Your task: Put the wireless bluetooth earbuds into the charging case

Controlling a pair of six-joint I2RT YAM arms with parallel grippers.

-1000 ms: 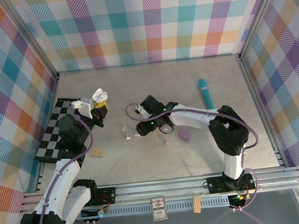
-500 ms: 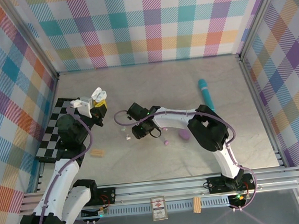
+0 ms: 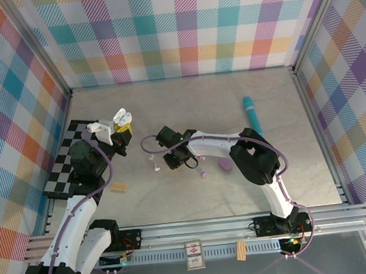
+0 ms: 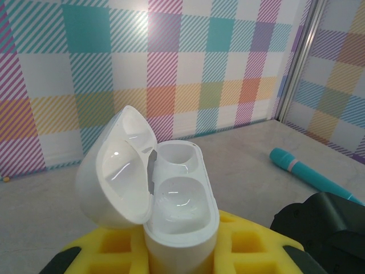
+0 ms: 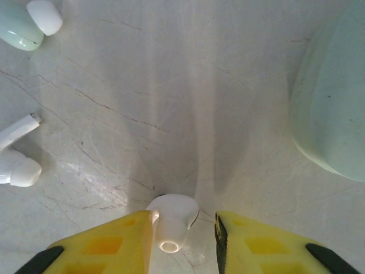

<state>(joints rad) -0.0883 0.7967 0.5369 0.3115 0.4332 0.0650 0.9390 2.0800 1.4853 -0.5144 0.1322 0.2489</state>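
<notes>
**Right gripper astride a white earbud; open case held by the left gripper**

The right gripper stands low over the table. Its yellow fingers are apart, with a white earbud between them. One finger appears to touch the bud and the other stands just clear.

A stemmed earbud and a third bud lie off to one side on the table. On the other side lies a pale rounded body, probably a second case, though the frame edge crops it.

The left gripper is clamped on the base of the charging case. The lid is hinged open and both wells are empty. From above, the case is held raised and well apart from the buds.

Handling, as a judgement: the bud is very light, rigid, glossy and rounded, so an off-centre pinch could make it roll or squirt out. The best hold is across its widest part, with the pads square and the closure gentle, leaving the tip free to enter a well.
</notes>
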